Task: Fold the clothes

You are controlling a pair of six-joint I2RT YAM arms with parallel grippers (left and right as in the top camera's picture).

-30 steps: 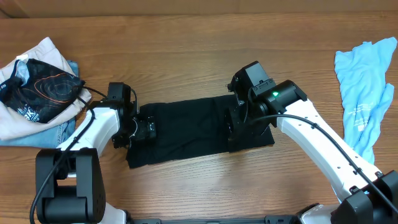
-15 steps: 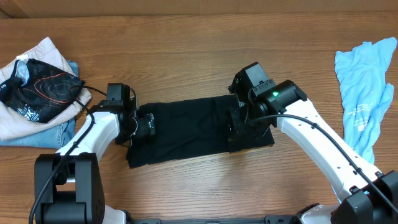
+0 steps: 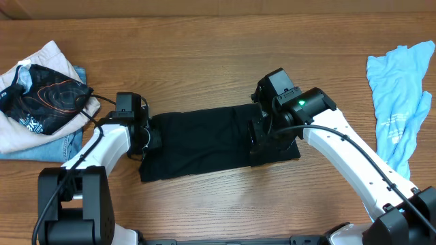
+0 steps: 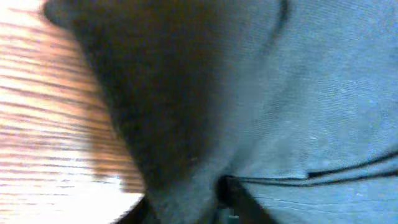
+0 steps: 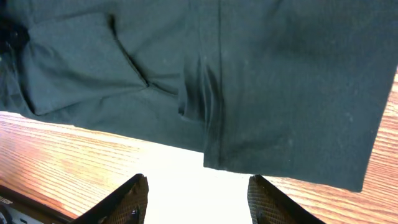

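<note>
Where the desk (image 3: 218,61) ends, well out to the left of the left pincer (image 3: 151,138), lies a heap of a beige garment (image 3: 51,54), a black garment with an orange-and-white swirl print (image 3: 51,95) and some denim (image 3: 41,148). The left pincer is down at the left edge of the black T-shirt (image 3: 204,139). Its wrist view is filled with blurred dark fabric pressed close, so I cannot tell how far its jaws are apart or whether they have cloth between them. The T-shirt lies flat on the desk as a folded oblong, stretching from the left pincer across to the right one. The right pincer (image 5: 202,196) hovers over the shirt's right part, its fingers (image 5: 134,199) parted about halfway with nothing between them. The shirt's hem and a few creases lie just ahead of the tips. Well off to the right of that pincer, a light blue shirt (image 3: 398,102) lies crumpled near the desk's edge.
</note>
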